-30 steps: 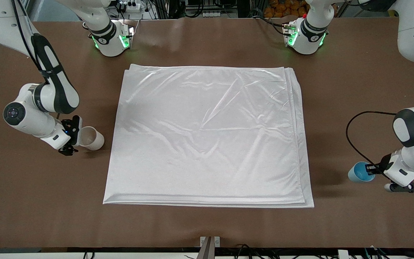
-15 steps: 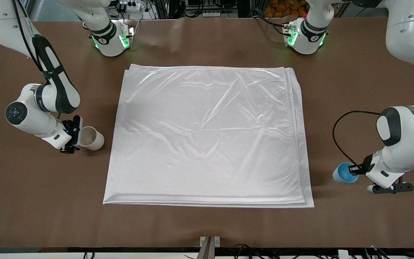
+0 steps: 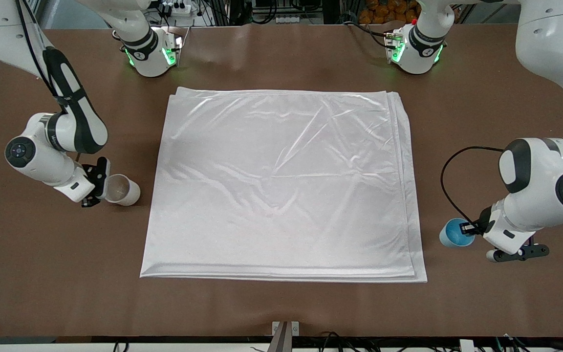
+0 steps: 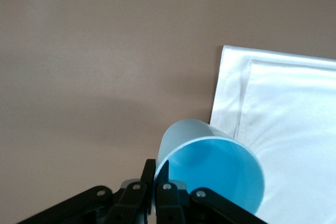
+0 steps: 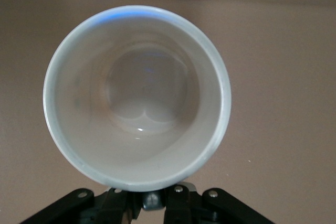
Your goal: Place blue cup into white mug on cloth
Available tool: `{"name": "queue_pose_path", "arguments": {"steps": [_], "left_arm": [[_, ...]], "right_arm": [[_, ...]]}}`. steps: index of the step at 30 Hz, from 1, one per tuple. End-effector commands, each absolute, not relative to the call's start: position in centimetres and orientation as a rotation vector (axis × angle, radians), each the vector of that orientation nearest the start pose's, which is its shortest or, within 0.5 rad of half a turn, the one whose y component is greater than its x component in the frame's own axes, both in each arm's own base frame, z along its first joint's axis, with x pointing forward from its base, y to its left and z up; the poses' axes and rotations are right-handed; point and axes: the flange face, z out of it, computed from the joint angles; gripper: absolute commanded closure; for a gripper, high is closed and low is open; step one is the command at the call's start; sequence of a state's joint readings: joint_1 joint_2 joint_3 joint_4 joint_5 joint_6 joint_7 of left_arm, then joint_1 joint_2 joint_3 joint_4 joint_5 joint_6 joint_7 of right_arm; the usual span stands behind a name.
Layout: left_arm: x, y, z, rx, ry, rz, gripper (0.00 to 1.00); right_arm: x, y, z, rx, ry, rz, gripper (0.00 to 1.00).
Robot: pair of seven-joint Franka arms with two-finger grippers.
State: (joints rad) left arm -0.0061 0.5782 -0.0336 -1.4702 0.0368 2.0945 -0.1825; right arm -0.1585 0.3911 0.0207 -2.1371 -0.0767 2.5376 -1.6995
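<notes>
The white cloth (image 3: 281, 181) lies flat at the table's middle. My left gripper (image 3: 467, 228) is shut on the rim of the blue cup (image 3: 453, 233), held tilted just off the cloth's edge at the left arm's end. In the left wrist view the fingers (image 4: 150, 174) pinch the cup's wall (image 4: 210, 169), with the cloth's corner (image 4: 283, 124) close by. My right gripper (image 3: 99, 187) is shut on the rim of the white mug (image 3: 122, 190), tilted beside the cloth at the right arm's end. The right wrist view looks into the mug (image 5: 136, 98) above my gripper (image 5: 152, 200).
Bare brown table (image 3: 281, 303) surrounds the cloth. The two arm bases (image 3: 152, 54) (image 3: 416, 49) stand at the table edge farthest from the front camera. A black cable (image 3: 450, 171) loops from the left wrist over the table.
My left gripper has carried the blue cup toward the cloth's edge. My right gripper has shifted slightly and closed on the mug.
</notes>
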Motion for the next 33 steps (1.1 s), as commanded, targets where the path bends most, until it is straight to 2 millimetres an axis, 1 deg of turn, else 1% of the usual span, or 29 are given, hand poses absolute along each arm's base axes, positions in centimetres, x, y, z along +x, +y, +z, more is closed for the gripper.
{"name": "queue_pose_path", "arguments": {"steps": [1,3,6,9,12,15,18,21,24,28,30,33], "left_arm": [[70.8,-2.5,35.5,-3.118,-0.227,-0.066,1.0],[70.8,-2.7,35.9,-3.119,-0.232,-0.073,1.0],[70.7,-2.8,35.9,-3.117,-0.253,-0.059,1.0],[70.5,-3.3,35.9,-3.121,-0.247,-0.047,1.0],[70.4,-3.9,36.5,-3.127,-0.247,-0.056,1.0],[70.3,-4.1,36.6,-3.126,-0.264,-0.047,1.0],[70.0,-5.3,36.6,-3.132,-0.269,-0.007,1.0],[69.7,-6.2,37.3,-3.138,-0.286,-0.003,1.0],[69.5,-7.3,37.5,-3.145,-0.301,0.006,1.0],[69.3,-8.4,37.5,-3.148,-0.33,0.017,1.0],[69.2,-9.3,37.5,-3.156,-0.329,0.021,1.0],[69.0,-10.2,37.6,-3.162,-0.348,0.024,1.0]], "right_arm": [[56.9,-7.9,25.1,2.109,2.241,-0.005,1.0],[57.0,-7.8,25.9,2.109,2.229,0.014,1.0],[57.2,-6.4,27.2,2.097,2.24,0.042,1.0],[57.3,-4.4,28.3,2.138,2.246,0.098,1.0],[57.3,-2.0,28.7,2.189,2.263,0.153,1.0],[57.5,1.2,28.8,2.194,2.297,0.209,1.0],[57.4,5.1,28.9,2.199,2.321,0.252,1.0],[57.1,8.5,28.8,2.232,2.302,0.253,1.0],[56.5,12.6,28.7,2.232,2.306,0.259,1.0],[55.6,18.2,28.2,2.293,2.261,0.262,1.0],[55.3,20.9,28.2,2.317,2.243,0.265,1.0],[54.4,24.5,27.9,2.369,2.205,0.254,1.0]]}}
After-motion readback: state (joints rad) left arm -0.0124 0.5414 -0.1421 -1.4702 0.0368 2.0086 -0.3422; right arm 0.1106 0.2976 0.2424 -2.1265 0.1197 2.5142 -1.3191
